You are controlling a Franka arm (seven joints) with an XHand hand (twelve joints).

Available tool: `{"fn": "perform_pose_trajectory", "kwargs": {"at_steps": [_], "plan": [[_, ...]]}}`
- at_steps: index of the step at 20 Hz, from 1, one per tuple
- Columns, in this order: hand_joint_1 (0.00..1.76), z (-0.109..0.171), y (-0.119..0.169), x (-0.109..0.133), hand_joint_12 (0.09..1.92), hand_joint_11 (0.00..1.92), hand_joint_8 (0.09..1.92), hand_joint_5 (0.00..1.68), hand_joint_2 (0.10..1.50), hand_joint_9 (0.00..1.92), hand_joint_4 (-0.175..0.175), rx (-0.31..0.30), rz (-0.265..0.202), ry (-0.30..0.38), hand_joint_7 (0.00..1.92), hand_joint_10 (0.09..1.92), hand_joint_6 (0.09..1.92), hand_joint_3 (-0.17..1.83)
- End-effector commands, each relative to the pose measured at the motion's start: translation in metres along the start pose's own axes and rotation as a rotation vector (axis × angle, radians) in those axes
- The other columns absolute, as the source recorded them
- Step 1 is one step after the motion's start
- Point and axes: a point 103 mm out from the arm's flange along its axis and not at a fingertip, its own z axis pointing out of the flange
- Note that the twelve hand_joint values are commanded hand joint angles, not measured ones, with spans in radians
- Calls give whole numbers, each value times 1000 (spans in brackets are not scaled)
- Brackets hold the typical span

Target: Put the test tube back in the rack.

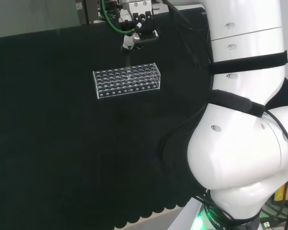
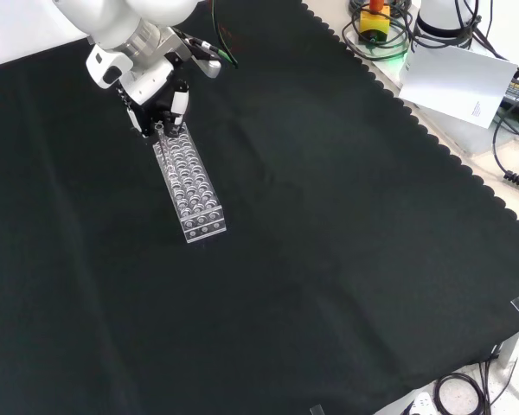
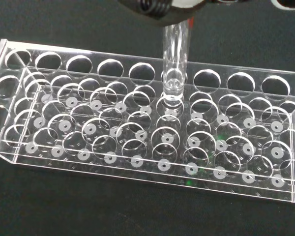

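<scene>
clearly the test tube (image 3: 175,59) is a thin, clear, hollow piece, so it looks light, stiff, smooth enough to slip, and likely to crack if knocked sideways against the rack (image 3: 147,123). the best place to hold it, by my judgement, is near its upper end, leaving the rounded lower end free to enter a hole. that is where the hand (image 2: 160,104) has it: its fingers are closed around the top of the tube, which hangs upright below them. in the wrist view the tube's lower end sits at or just inside a hole in the rack's far row, near the middle of that row; how deep it has gone i cannot tell. in the head view the hand (image 1: 137,31) stands above the rack's far edge on the black-clothed worktop (image 1: 62,153).
</scene>
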Motion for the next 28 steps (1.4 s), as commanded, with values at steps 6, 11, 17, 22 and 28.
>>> {"fn": "perform_pose_trajectory", "kwargs": {"at_steps": [6,11,17,22,28], "plan": [[1239,8,7,-4,894,1230,515,1546,1016,1647,-175,19,1,12,1741,528,87,-175],[1239,21,16,-5,894,1229,515,1546,1016,1646,-175,37,0,14,1740,529,87,-175],[1239,32,20,-3,894,1229,515,1546,1016,1646,-175,41,-10,28,1740,529,87,-175],[1239,33,19,-4,894,1229,516,1546,1016,1646,-175,41,-9,28,1740,530,87,-175],[1238,31,22,-6,894,1228,516,1546,1016,1645,-175,62,-4,65,1739,531,87,-175]]}}
